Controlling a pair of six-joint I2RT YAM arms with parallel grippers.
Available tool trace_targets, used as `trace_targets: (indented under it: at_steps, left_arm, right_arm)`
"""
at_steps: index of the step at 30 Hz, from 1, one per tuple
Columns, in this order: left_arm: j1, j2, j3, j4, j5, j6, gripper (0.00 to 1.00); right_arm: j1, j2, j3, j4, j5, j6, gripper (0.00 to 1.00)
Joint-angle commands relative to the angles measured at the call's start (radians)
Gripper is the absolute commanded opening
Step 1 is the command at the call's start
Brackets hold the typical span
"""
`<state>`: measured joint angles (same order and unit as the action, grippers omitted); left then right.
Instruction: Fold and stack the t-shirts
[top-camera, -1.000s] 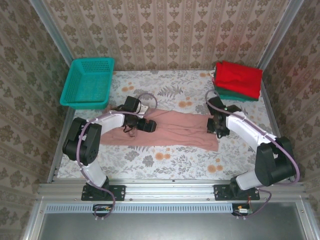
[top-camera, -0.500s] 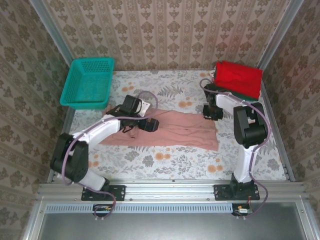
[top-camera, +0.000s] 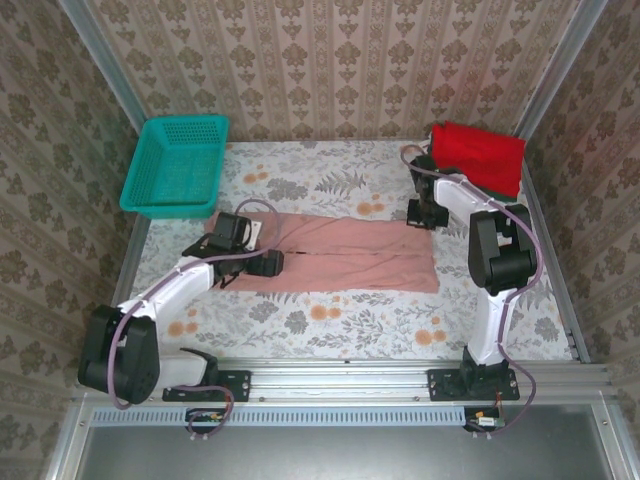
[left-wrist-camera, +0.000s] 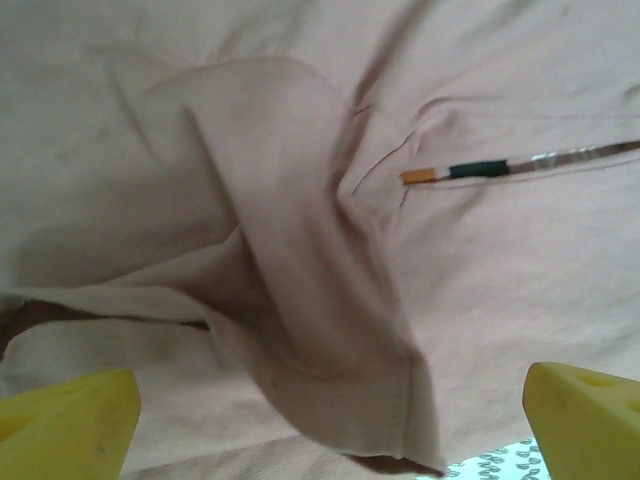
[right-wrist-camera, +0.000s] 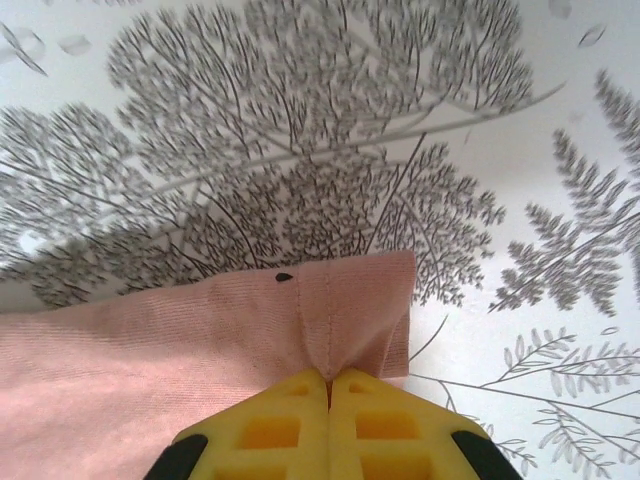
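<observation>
Across the middle of the top view, left to right: pink tee (top-camera: 350, 262), a long flat band on the table (top-camera: 330, 322).

At the tee's left end in that view: left gripper (top-camera: 268, 265), low over the cloth. In the left wrist view, yellow fingertips (left-wrist-camera: 65, 420) in the two lower corners of the frame, spread wide, gripping nothing. Between and beyond them, pink cloth rumpled into one raised fold down the centre of the frame. Upper right of that frame: a thin orange, green and silver strip (left-wrist-camera: 480, 170) on the cloth. At the bottom edge, a sliver of leaf-printed table.

At the tee's upper right corner in the top view: right gripper (top-camera: 428, 215). In the right wrist view, bottom centre: yellow pads (right-wrist-camera: 270, 425) pressed together, pinching the hem at the tee's corner, with the cloth puckered just above them. Around that corner, bare table with a grey leaf print.

Upper right of the top view: red tee (top-camera: 480, 155), folded, just behind the right arm. Upper left: teal basket (top-camera: 185, 122), near the pink tee's left end.
</observation>
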<state>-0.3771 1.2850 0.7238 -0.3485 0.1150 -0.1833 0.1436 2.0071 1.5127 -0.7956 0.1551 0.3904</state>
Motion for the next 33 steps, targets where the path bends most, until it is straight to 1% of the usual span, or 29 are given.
trace_targets:
  at_steps: [1,2,3,4,5,7,8,11,14,15,16,18,19,22,24,25,28,31,33]
  left_arm:
    - [0.010,0.021,0.006,0.017,0.003,-0.024,1.00]
    - [0.013,0.026,0.007,0.014,0.002,-0.027,1.00]
    - [0.017,0.032,0.014,0.005,-0.004,-0.034,1.00]
    - [0.022,0.034,0.019,-0.004,-0.011,-0.037,1.00]
    - [0.025,0.033,0.024,-0.016,-0.022,-0.043,1.00]
    - [0.030,0.012,0.031,-0.038,-0.050,-0.049,1.00]
    - [0.031,0.000,0.031,-0.042,-0.059,-0.046,1.00]
    - [0.031,-0.003,0.058,-0.066,-0.108,-0.034,1.00]
    - [0.045,0.100,0.150,-0.149,-0.198,-0.024,0.98]
    - [0.065,0.144,0.180,-0.178,-0.224,-0.048,0.94]
    - [0.092,0.176,0.194,-0.191,-0.226,-0.079,0.88]
    - [0.148,0.201,0.184,-0.157,-0.165,-0.121,0.69]
    - [0.164,0.202,0.173,-0.137,-0.128,-0.135,0.66]
    - [0.164,0.203,0.156,-0.129,-0.130,-0.169,0.81]
    - [0.167,0.210,0.143,-0.120,-0.133,-0.179,0.82]
    - [0.170,0.219,0.139,-0.118,-0.126,-0.177,0.78]
    - [0.172,0.233,0.131,-0.107,-0.082,-0.171,0.55]
    - [0.179,0.244,0.124,-0.111,-0.077,-0.166,0.38]
    - [0.184,0.250,0.123,-0.118,-0.064,-0.164,0.24]
  right_arm:
    - [-0.012,0.053,0.074,-0.088,0.054,-0.039,0.13]
    - [-0.014,0.070,0.090,-0.096,0.074,-0.039,0.15]
    - [-0.018,0.093,0.110,-0.102,0.079,-0.046,0.20]
    - [-0.025,0.117,0.133,-0.109,0.079,-0.051,0.31]
    - [-0.030,0.138,0.158,-0.130,0.087,-0.049,0.34]
    - [-0.029,0.148,0.193,-0.165,0.113,-0.053,0.33]
    - [-0.029,0.130,0.184,-0.163,0.122,-0.049,0.34]
    - [-0.017,0.004,0.104,-0.120,0.134,-0.030,0.47]
    - [0.023,-0.141,-0.024,-0.030,0.105,-0.014,0.52]
    - [0.041,-0.179,-0.062,-0.008,0.089,-0.009,0.53]
    - [0.061,-0.206,-0.091,0.007,0.084,0.001,0.54]
    - [0.096,-0.240,-0.136,0.032,0.057,0.009,0.54]
    - [0.116,-0.253,-0.155,0.044,0.045,0.017,0.54]
    - [0.155,-0.265,-0.193,0.072,0.028,0.024,0.54]
    - [0.160,-0.257,-0.202,0.079,0.024,0.032,0.54]
    - [0.161,-0.254,-0.204,0.082,0.021,0.033,0.54]
    - [0.163,-0.254,-0.212,0.081,0.018,0.034,0.54]
    - [0.163,-0.271,-0.223,0.085,0.014,0.032,0.54]
    - [0.163,-0.285,-0.233,0.091,0.010,0.029,0.54]
